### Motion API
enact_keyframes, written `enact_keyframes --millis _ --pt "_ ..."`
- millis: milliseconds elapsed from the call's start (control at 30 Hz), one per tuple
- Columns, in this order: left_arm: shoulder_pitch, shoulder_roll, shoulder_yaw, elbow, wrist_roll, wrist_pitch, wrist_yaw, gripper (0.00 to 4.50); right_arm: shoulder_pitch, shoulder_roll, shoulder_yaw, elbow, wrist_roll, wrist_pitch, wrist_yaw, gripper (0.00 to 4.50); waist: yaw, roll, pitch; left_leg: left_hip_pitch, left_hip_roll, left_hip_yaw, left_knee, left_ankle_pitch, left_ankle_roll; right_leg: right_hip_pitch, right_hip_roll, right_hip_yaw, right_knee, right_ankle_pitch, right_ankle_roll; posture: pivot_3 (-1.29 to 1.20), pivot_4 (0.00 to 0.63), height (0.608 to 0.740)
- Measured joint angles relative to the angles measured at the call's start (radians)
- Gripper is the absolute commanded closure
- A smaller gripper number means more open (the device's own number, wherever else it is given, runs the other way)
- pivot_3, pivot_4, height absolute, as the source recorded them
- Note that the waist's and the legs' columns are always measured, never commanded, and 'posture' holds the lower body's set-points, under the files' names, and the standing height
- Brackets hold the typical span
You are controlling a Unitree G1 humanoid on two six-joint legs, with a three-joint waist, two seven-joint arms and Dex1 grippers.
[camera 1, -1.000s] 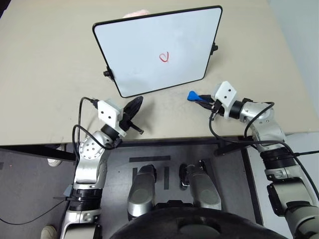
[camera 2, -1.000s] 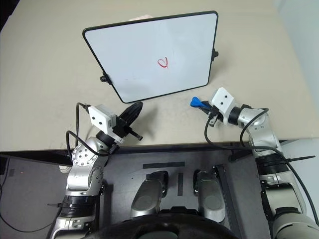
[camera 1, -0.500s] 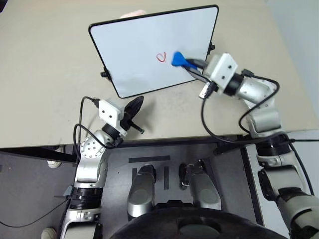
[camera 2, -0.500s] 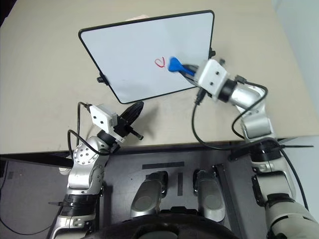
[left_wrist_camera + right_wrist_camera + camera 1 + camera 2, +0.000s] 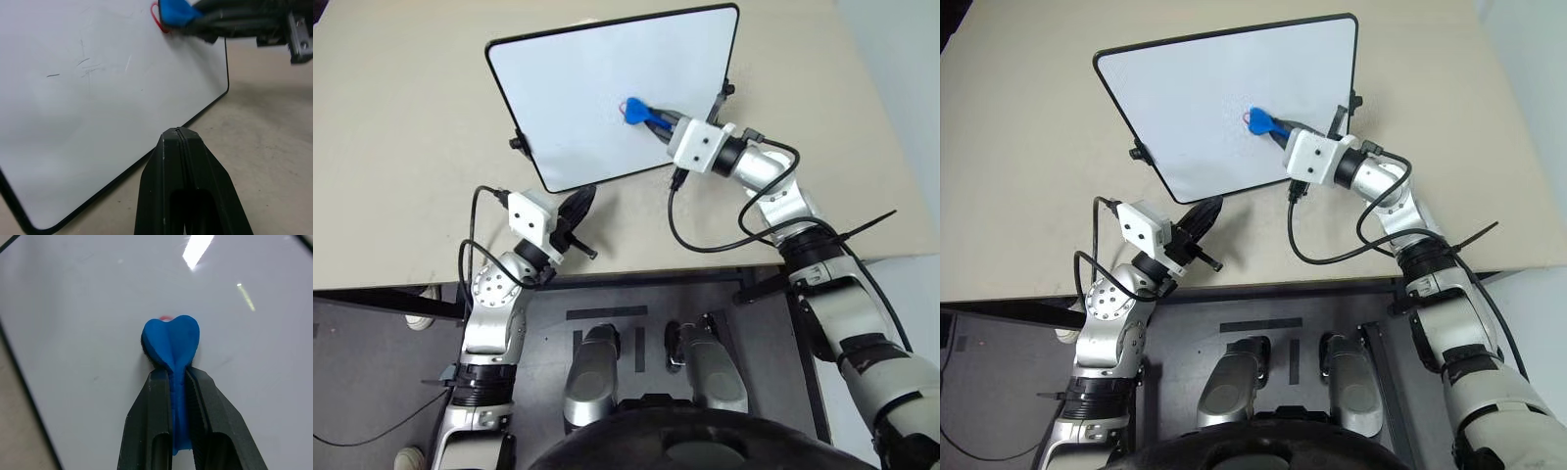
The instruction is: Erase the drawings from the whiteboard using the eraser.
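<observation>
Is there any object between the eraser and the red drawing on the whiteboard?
No, nothing visible. The eraser, shut in the right gripper, covers most of the red drawing on the whiteboard.

Silver-grey jointed metal arms with dark bands, white boxy camera housing at each wrist, looping black cables, left gripper (image 5: 576,213) and right gripper (image 5: 651,117) each with two slim, tapered black fingers

Red drawing (image 5: 156,19) mostly hidden behind eraser (image 5: 172,340), whiteboard (image 5: 73,98) cut by frame edges
</observation>
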Motion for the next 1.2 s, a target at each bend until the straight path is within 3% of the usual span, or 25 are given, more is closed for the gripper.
enact_keyframes --millis 533,900,1200 --pt "0.014 -0.004 0.000 0.000 0.013 -0.001 -0.001 4.50 -0.070 0.001 -0.016 0.016 -0.022 -0.065 -0.080 4.31 -0.006 0.000 0.000 -0.001 0.000 0.000 0.000 -0.001 -0.003 -0.003 0.000 0.000 0.001 0.001 -0.001 0.00 0.150 0.740" --pt "0.011 -0.004 0.000 0.000 0.012 -0.001 -0.005 4.50 0.008 0.017 0.055 0.087 -0.078 -0.083 -0.073 4.31 -0.006 0.000 0.000 -0.001 0.000 0.000 0.000 -0.003 -0.006 -0.003 0.000 0.000 0.002 0.001 -0.002 0.00 0.150 0.740" --pt "0.009 -0.004 0.000 0.000 0.012 -0.001 -0.005 4.50 -0.072 0.015 0.025 0.060 -0.087 -0.119 -0.169 4.31 -0.006 0.001 0.000 -0.001 0.001 0.000 0.000 -0.003 -0.006 -0.003 0.000 0.000 0.001 0.001 -0.002 0.00 0.150 0.740"
